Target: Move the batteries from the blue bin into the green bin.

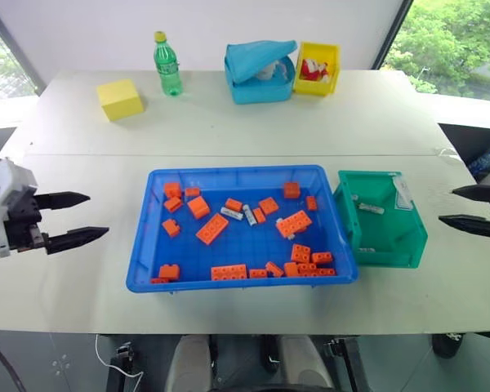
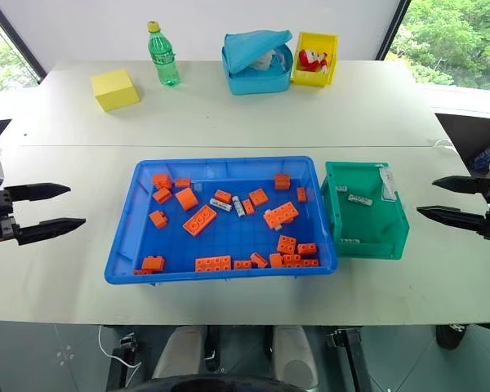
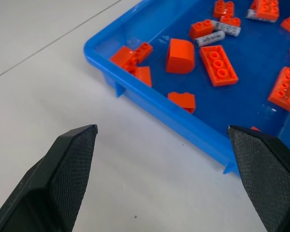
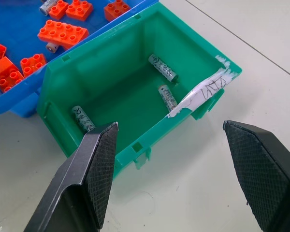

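The left end effector (image 1: 77, 219) hangs over the table (image 1: 229, 131) at 9 o'clock of the blue bin (image 1: 139, 257), its two black fingers spread apart with nothing between them, pointing toward the middle of the bin's left wall. The right end effector (image 2: 445, 198) hangs at 3 o'clock of the green bin (image 2: 392, 233), fingers likewise apart and empty, aimed at that bin.

The blue bin sits at the table's middle, a wide shallow tray strewn with orange bricks (image 1: 211, 229). Two batteries (image 1: 240, 214) lie side by side near its centre, silver-grey with dark print, touching bricks; a third pale cylinder end peeks from under a brick at about 3 o'clock of them, though whether it is a battery is hard to say.

The green bin stands just beside the blue bin's right wall, its torn white label (image 4: 203, 93) on the outer rim. Three batteries lie on its floor (image 4: 163, 67), apart from each other; one is against the wall nearest the blue bin.

At the far edge stand a yellow block (image 1: 120, 99), a green bottle (image 1: 167, 65), a light-blue box (image 1: 260, 73) and a yellow bin (image 1: 317, 69).
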